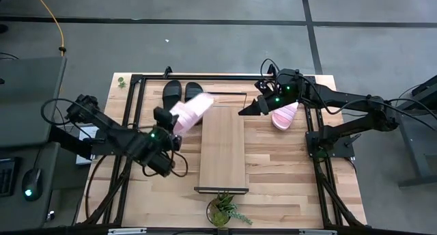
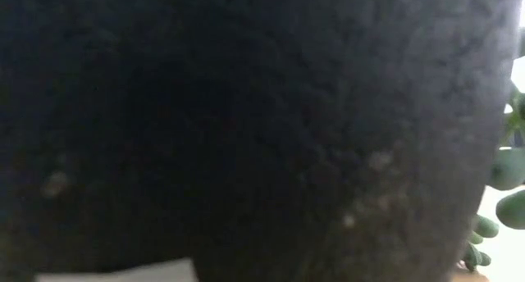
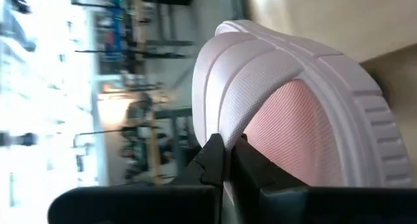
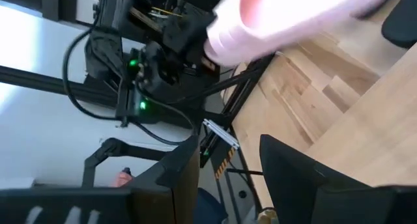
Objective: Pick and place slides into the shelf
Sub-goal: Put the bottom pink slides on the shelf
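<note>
The shelf (image 1: pixel 222 149) is my landmark: a long pale plank on black end bars. My left gripper (image 1: pixel 171 120), jaws pinched shut on one pink slide (image 1: pixel 191 111), holds it lifted high above the shelf's far left corner. I'd best carry it over the plank, level it, then lower before letting go. My right gripper (image 1: pixel 246 111) hovers half-open and empty at the far right corner. Ribbed pale sole, textured pink footbed.
</note>
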Tool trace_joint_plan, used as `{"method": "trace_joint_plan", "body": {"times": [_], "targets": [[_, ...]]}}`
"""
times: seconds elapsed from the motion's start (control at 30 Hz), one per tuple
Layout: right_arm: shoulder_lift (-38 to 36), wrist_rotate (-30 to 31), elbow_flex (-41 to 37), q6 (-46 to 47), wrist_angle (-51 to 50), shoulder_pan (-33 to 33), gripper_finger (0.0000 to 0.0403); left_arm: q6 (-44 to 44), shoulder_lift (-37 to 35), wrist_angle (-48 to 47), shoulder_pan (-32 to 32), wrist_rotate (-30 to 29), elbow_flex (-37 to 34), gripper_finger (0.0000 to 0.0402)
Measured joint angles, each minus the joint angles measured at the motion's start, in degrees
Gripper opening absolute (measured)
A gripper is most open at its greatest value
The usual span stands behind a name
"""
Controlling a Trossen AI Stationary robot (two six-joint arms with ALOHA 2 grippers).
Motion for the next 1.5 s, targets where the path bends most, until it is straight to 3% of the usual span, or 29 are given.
{"method": "trace_joint_plan", "body": {"times": [0.3, 0.47, 0.7, 0.93, 1.5], "targets": [[0.02, -0.22, -0.02, 3.69, 6.27, -0.83, 0.0154, 8.48, -1.72, 0.05, 3.33, -8.96, 10.62, 0.0000], [0.01, 0.11, -0.02, 8.62, 9.91, -2.05, 0.0196, 12.38, -1.72, 1.92, 3.13, -11.99, 16.07, 0.0000], [0.40, 3.24, -0.02, 12.54, 13.89, -2.62, 0.0272, 25.45, -1.72, 13.24, 0.02, -12.21, 19.50, 0.0000], [1.76, 5.44, -0.02, 16.43, 14.11, -2.60, 0.0282, 38.67, -0.63, 24.99, -2.75, -10.65, 19.46, 0.0000], [2.62, 4.86, -0.02, 17.33, 17.40, -2.99, 0.0282, 39.23, 1.17, 26.68, -2.85, -6.89, 19.44, 0.0000]]}}
